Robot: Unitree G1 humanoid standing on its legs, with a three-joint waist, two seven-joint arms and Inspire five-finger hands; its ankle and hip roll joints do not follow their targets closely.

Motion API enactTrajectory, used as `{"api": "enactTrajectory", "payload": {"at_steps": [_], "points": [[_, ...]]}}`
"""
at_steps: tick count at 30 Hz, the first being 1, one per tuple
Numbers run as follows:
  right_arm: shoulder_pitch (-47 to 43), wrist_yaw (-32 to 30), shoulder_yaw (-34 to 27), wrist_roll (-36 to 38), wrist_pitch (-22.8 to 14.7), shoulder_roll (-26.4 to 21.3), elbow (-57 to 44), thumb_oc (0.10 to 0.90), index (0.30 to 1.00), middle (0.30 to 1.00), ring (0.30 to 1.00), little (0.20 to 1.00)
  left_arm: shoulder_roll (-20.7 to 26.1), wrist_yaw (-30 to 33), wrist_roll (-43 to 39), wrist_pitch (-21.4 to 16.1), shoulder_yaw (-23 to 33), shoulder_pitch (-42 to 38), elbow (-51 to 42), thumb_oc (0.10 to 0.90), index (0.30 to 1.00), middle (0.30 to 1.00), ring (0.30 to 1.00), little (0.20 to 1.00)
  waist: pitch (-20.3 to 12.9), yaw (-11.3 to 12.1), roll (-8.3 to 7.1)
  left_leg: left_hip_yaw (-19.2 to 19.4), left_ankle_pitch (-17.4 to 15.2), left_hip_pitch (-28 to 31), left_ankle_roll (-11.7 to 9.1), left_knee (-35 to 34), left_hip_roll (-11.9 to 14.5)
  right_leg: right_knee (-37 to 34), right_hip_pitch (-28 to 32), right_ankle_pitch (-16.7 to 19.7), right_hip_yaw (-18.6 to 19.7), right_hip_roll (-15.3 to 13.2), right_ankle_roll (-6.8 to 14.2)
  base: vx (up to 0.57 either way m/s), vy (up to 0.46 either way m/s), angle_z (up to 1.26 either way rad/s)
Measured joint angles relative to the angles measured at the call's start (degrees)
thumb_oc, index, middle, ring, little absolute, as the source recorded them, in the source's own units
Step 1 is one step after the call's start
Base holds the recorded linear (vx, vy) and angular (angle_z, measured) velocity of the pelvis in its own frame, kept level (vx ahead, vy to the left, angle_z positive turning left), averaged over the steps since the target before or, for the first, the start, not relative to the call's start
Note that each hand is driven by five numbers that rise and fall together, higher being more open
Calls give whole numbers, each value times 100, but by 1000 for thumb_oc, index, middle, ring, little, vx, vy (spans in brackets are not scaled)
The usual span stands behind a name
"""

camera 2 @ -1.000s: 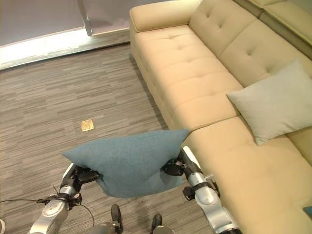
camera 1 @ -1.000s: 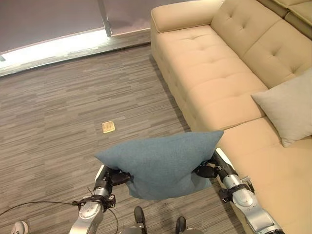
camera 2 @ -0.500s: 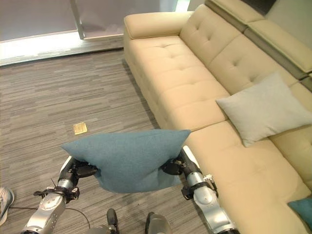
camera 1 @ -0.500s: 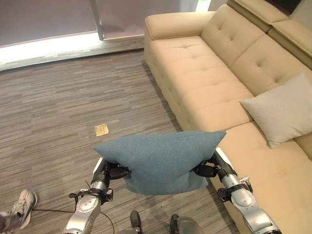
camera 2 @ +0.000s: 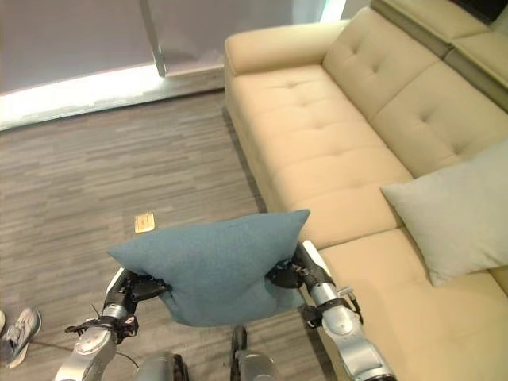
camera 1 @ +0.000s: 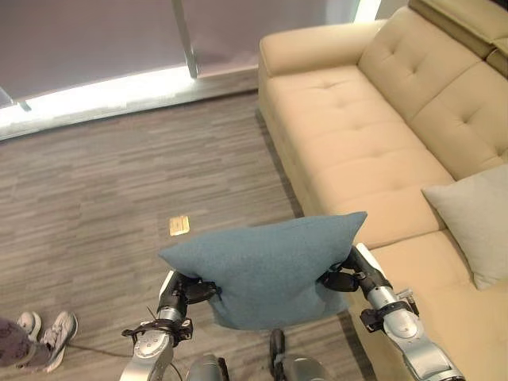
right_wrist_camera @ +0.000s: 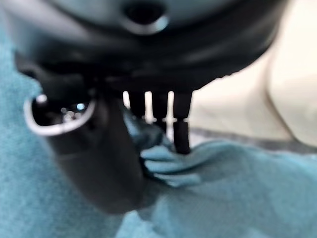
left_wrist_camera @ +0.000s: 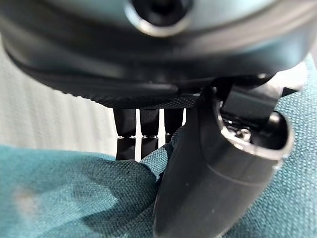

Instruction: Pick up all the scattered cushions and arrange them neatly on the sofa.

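I carry a teal-blue cushion (camera 1: 266,266) in the air in front of me, over the floor beside the beige sofa (camera 1: 357,143). My left hand (camera 1: 189,290) pinches its left edge, thumb (left_wrist_camera: 208,188) pressed into the fabric (left_wrist_camera: 69,198) against the fingers (left_wrist_camera: 141,131). On the cushion's right edge my right hand (camera 1: 341,278) grips the same way, its thumb (right_wrist_camera: 99,158) and fingers (right_wrist_camera: 163,119) pinching the cloth (right_wrist_camera: 223,193). A light grey cushion (camera 1: 476,218) leans against the sofa's backrest at the right.
Grey striped flooring (camera 1: 103,190) spreads to the left, with a small brass floor plate (camera 1: 178,225). A bright strip along the window base (camera 1: 103,95) runs at the back. A person's shoes (camera 1: 48,337) stand at the lower left.
The whole picture has shifted as the camera turned, so the sofa sits further right and the person's shoes show more. Both hands still hold the teal cushion the same way.
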Motion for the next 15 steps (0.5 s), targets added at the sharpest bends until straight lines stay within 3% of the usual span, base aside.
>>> {"api": "enactTrajectory", "payload": {"at_steps": [1, 2, 4, 5, 6, 8, 9, 10, 11, 13, 14, 15], "points": [[-11, -28, -104, 3, 7, 24, 26, 400, 300, 300, 300, 300, 0, -31, 2, -2, -51, -116, 0, 400, 300, 300, 300, 300, 5, 38, -45, 267, -145, -68, 131, -198, 71, -122, 124, 6, 65, 39, -10, 265, -10, 6], [-26, -53, -112, 4, 28, 11, 24, 400, 300, 300, 300, 300, -5, -61, 2, 0, -70, -172, -1, 400, 300, 300, 300, 300, 12, 70, -111, 366, -153, -7, 134, -566, 25, -238, 199, 223, 55, 36, -124, 209, 24, -22], [-123, -84, -116, 1, 31, -22, 22, 400, 300, 300, 300, 300, 7, -74, 3, 19, -74, -174, -9, 400, 300, 300, 300, 300, 27, 115, -139, 401, -179, -111, 133, -921, -10, -345, 349, 200, 142, 71, -112, 283, 45, -22], [-107, -110, -104, 2, 37, -5, 30, 400, 300, 300, 300, 300, 11, -94, 10, 68, -102, -178, -5, 400, 300, 300, 300, 300, 36, 114, -171, 481, -208, -44, 152, -1659, -178, -613, 640, 151, 232, 91, -64, 376, 76, -12], [-126, -119, -107, 1, 53, -31, 33, 400, 300, 300, 300, 300, 4, -106, 9, 64, -125, -173, -3, 400, 300, 300, 300, 300, 45, 161, -176, 468, -82, -26, 152, -2764, -304, -870, 923, 189, 193, 124, 5, 251, 49, -20], [-145, -129, -28, 3, 57, 0, 65, 400, 300, 300, 300, 300, 103, -108, 12, 65, -135, -148, 28, 400, 300, 300, 300, 300, 53, 200, -150, 353, 187, -300, 148, -3054, -383, -1096, 1312, 21, 320, 239, 167, 516, 116, -29], [-132, -111, 35, 2, 61, -13, 69, 400, 300, 300, 300, 300, 134, -106, 10, 69, -112, -98, 65, 400, 300, 300, 300, 300, 37, 308, -116, 98, 321, -372, 88, -3516, -455, -1129, 1542, -134, 408, 307, 235, 532, 136, -37], [-106, -87, 36, 2, 61, 8, 74, 400, 300, 300, 300, 300, 141, -114, 12, 74, -72, -74, 64, 400, 300, 300, 300, 300, 20, 349, -78, 52, 334, -405, 104, -3565, -444, -1136, 1657, -224, 466, 357, 245, 407, 132, -69], [-43, -77, 72, 2, 61, 34, 66, 400, 300, 300, 300, 300, 137, -113, 12, 72, -38, 27, 31, 400, 300, 300, 300, 300, -34, 411, -22, -12, 391, -422, 280, -3573, -418, -1055, 1803, -353, 576, 401, 145, 363, 152, -58], [138, -76, 106, 2, 58, -1, -9, 400, 300, 300, 300, 300, 136, -119, 17, 73, -34, 165, 5, 400, 300, 300, 300, 300, -216, 459, 94, 13, 252, -327, 473, -3357, -433, -931, 1975, -681, 772, 423, 290, 344, 159, -48], [216, -71, 118, -1, 68, 61, -1, 400, 300, 300, 300, 300, 178, -123, 20, 91, -59, 176, 20, 400, 300, 300, 300, 300, -273, 398, 14, -6, 560, -275, 711, -3289, -534, -681, 2062, -975, 800, 343, 411, 197, 113, -24], [265, -69, 182, -2, 67, 75, -1, 400, 300, 300, 300, 300, 203, -123, 22, 102, -48, 221, 13, 400, 300, 300, 300, 300, -334, 388, -80, 59, 798, -161, 789, -3326, -655, -149, 1888, -1251, 837, 178, 588, 268, 159, -15]]}}
